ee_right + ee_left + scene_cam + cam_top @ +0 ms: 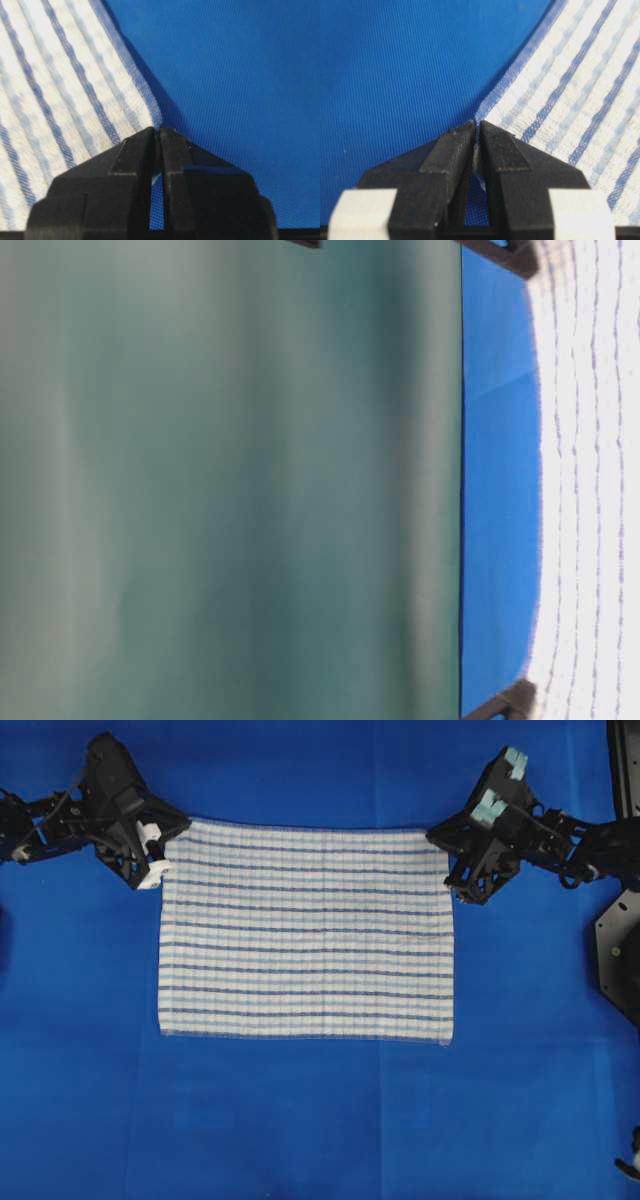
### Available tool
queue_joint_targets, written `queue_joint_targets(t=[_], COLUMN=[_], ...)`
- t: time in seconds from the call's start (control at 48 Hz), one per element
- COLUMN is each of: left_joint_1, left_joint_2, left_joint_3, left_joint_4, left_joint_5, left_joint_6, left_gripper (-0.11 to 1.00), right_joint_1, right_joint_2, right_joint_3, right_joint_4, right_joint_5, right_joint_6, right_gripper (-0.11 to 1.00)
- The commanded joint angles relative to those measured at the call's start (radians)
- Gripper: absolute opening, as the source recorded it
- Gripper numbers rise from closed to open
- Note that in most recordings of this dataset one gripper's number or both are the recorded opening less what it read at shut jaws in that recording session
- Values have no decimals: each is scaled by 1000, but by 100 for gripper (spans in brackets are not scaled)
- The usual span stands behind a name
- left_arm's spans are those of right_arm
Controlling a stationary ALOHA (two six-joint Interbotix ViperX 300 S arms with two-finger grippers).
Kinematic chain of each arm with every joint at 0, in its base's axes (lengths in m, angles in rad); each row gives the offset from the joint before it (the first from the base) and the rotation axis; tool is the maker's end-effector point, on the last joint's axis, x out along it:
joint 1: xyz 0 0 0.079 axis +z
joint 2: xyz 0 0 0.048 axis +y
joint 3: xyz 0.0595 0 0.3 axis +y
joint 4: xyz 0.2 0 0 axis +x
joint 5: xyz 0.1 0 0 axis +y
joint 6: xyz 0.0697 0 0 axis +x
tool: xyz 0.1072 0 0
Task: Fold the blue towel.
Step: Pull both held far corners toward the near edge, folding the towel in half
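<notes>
Each tool is pinching 1 far corner of the towel (306, 932): the left tool (158, 857) and the right tool (452, 878). The towel's long axis runs between them, and the free edge lies straight toward the near side of the blue surface (300, 1120), so I'd guess both pull that way.

Right gripper (158, 131) pinched closed on blue towel (60, 100) corner — towel spreads left, blue table covering (240, 75) right.

Left gripper (160, 855) fingers (455, 150) pinched together, right gripper (447, 870) fingers (137, 150) likewise, arms reaching inward

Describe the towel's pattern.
White blue towel with thin dark-blue and pale-blue stripes; clearest in the overhead view.
</notes>
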Motion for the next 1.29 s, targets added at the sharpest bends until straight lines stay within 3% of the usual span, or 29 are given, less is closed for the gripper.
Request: queue_joint_targets(t=[0.0, 0.25, 0.417, 0.917, 1.272], left_joint_1=[-11, -41, -86, -379, -552], left_joint_2=[-60, -103, -129, -334, -453], left_joint_3=[-15, -11, 2, 81, 137], left_joint_4=[0, 0, 0, -5, -5], left_joint_5=[21, 48, 61, 80, 81], left_joint_6=[3, 2, -12, -23, -137], left_gripper=[4, 4, 4, 4, 4], right_joint_1=[0, 8, 52, 288, 492], right_joint_2=[-67, -117, -144, -420, -492], right_joint_3=[-9, -3, 2, 89, 91], right_joint_4=[2, 3, 12, 153, 250], right_joint_5=[28, 64, 110, 206, 230], right_joint_6=[-2, 2, 6, 75, 81], right_gripper=[4, 4, 4, 4, 4])
